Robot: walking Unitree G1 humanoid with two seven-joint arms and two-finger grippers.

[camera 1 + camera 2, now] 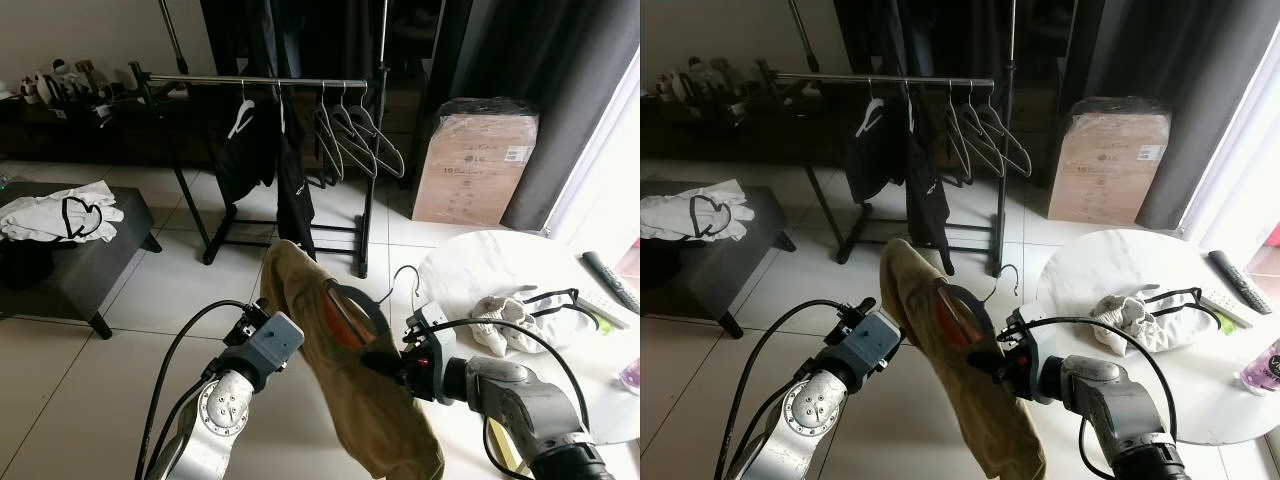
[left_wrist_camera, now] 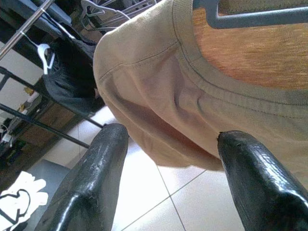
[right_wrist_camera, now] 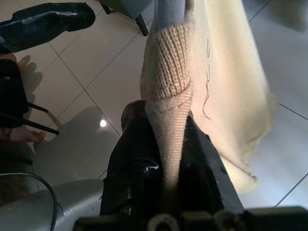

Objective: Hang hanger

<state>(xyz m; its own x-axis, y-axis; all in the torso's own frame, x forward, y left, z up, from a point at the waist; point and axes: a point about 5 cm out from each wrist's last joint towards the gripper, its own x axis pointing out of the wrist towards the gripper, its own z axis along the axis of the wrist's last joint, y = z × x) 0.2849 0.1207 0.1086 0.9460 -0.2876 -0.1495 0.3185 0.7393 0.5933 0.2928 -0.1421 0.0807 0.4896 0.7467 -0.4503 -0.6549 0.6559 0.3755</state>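
Right end effector [image 1: 385,365] pinches a tan shirt [image 1: 345,385] on its hanger [image 1: 372,305]; left end effector [image 2: 168,159], fingers spread, holds nothing beside it. Clothes rail [image 1: 255,81] beyond, round tabletop [image 1: 480,262] alongside.

- Daylight pours in from the right, glaring on the white desk [image 1: 480,262] and floor tiles [image 1: 180,290].
- The back stays dim.
- Wrist views are soft close up.

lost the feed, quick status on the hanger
Right gripper shut on tan shirt on its hanger. Left gripper open beside shirt. Clothes rack ahead, not reached; bare floor between.
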